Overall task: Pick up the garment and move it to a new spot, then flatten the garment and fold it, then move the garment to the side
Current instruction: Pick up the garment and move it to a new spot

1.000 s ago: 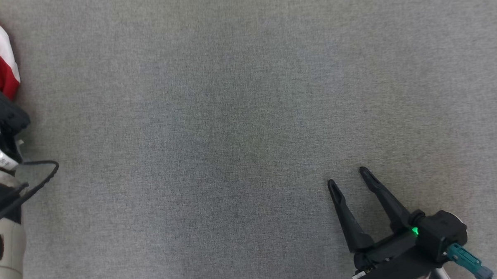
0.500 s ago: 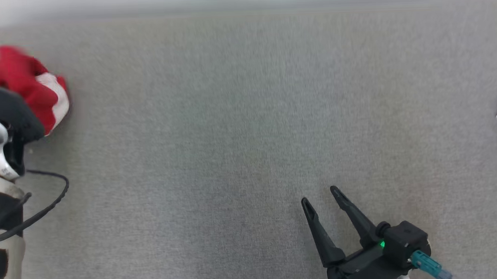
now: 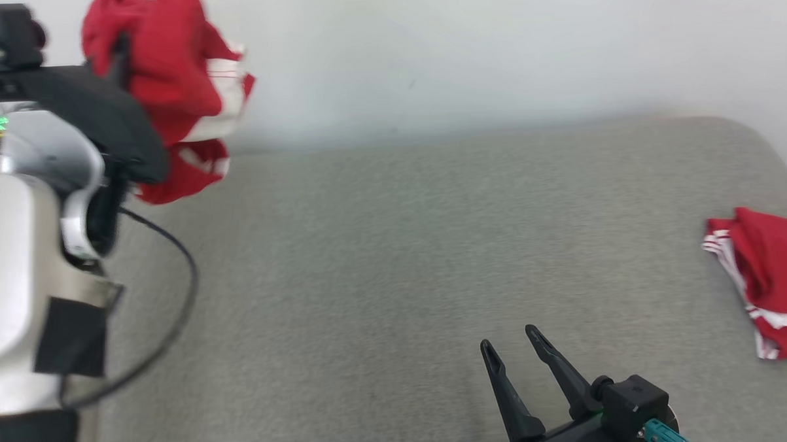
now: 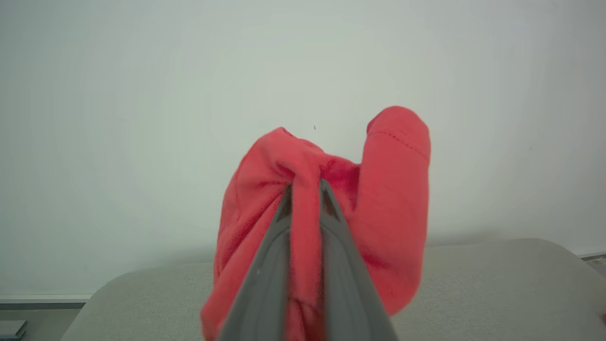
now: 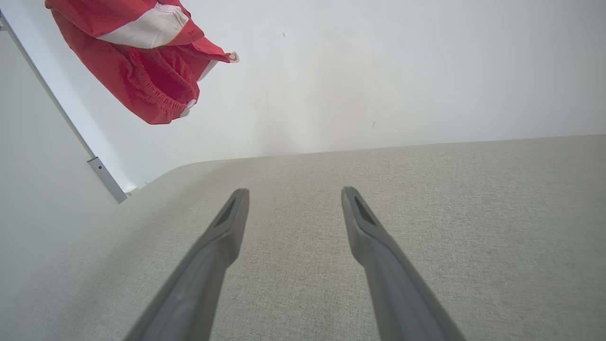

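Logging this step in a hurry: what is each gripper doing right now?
Left gripper: shut on the lifted red garment.
Right gripper: open, holding nothing.

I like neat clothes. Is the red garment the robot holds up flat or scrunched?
Scrunched. The garment hangs in bunched folds, pinched in the left tool, above the grey surface.

Head view looks forward and down over the grey surface [image 3: 395, 280] to the wall [image 3: 492, 47]; left wrist view sits close behind the garment [image 4: 393, 189]; right wrist view sits low, garment at eleven o'clock; all share the wall.
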### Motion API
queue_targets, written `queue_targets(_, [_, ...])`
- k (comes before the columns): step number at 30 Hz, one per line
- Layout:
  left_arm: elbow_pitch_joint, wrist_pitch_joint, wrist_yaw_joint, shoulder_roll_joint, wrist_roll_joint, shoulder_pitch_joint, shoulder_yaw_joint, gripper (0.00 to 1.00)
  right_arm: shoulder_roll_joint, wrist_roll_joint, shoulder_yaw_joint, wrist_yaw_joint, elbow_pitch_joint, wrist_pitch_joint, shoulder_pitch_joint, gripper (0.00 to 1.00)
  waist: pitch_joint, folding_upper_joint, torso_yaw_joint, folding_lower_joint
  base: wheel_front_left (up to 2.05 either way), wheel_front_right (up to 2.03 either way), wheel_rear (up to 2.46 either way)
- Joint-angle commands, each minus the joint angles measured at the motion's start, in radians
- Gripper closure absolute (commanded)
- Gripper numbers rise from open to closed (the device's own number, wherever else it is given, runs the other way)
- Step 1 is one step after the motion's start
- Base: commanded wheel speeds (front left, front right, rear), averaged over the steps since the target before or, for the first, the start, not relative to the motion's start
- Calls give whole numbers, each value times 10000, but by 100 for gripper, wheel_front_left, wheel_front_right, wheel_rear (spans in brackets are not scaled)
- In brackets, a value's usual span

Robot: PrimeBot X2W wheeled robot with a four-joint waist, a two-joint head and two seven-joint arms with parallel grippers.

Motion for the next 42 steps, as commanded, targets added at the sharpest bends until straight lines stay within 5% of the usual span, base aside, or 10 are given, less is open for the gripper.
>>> queue_targets(1, [-413,111,-11,-258,-171,380,-130,100,47,-87,-4,-27,-28,16,101,0,-599,1,-998,3,0,0,0])
queue_targets(13, [-2851,218,476,-1452,-915,3061,-645,100,85,-141,101,-27,-187,220,49,0,-403,1,-2975,3,0,0,0])
queue_targets(24, [87,-1264,1140,-1786,-580,4859,-880,100,23,-94,164,-27,-289,275,-233,0,30,1,-3802,3,0,0,0])
queue_targets(25, [494,-1481,1165,-1823,-514,4914,-916,89,23,-89,163,-27,-282,270,-245,0,48,1,-3814,3,0,0,0])
queue_targets(26, [830,-1716,1143,-1853,-473,4907,-960,38,25,-91,165,-27,-275,268,-253,0,65,1,-3819,3,0,0,0])
queue_targets(27, [1190,-1974,1125,-1893,-551,4900,-941,0,28,-92,156,-27,-271,264,-253,0,76,1,-3807,3,0,0,0])
queue_targets(32, [2417,-2922,898,-2049,-786,4770,-1177,0,34,-89,-25,-27,-255,266,-121,0,57,1,-3509,3,0,0,0])
queue_targets(37, [2149,-5166,540,-2124,-986,5036,-1439,0,-12,-195,-417,-27,-292,237,-140,0,19,1,-2904,3,0,0,0])
queue_targets(42, [1414,-6729,628,-2134,-905,5676,-1659,0,1,-172,-990,-27,-280,112,39,0,-62,1,-2252,3,0,0,0])
